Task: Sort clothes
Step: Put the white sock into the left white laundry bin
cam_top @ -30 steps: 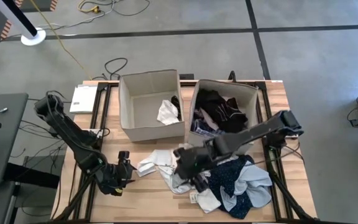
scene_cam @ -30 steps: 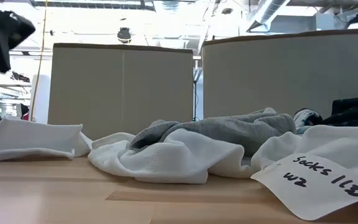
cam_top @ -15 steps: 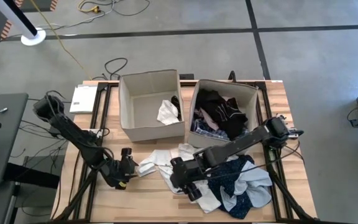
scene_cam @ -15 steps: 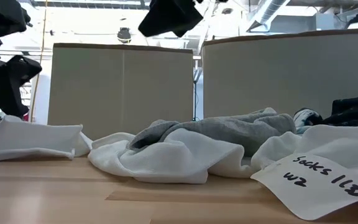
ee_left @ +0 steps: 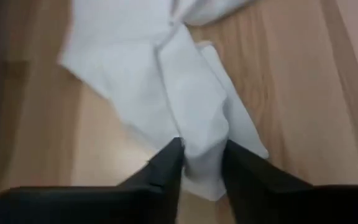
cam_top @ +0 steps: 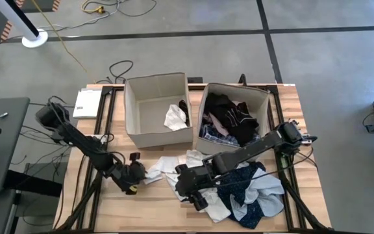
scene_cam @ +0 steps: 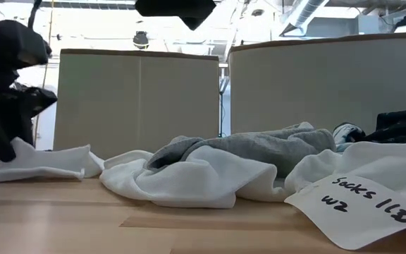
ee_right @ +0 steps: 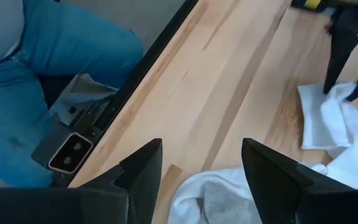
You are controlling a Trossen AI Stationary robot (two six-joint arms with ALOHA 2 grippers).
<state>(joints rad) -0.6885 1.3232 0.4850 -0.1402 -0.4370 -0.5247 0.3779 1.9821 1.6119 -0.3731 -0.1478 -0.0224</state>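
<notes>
My left gripper [ee_left: 201,158] has come down and narrowed onto the white cloth [ee_left: 185,106] lying flat before the left box [cam_top: 158,107] — pickup likely next — right gripper [ee_right: 197,165] hovers open.

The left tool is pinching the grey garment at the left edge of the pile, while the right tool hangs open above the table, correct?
Not quite. The left tool is pinching a white cloth, not a grey garment; the left wrist view shows the white fabric between its fingers. The rest holds: that cloth lies at the left edge of the pile, and the right tool hangs open above the table.
</notes>
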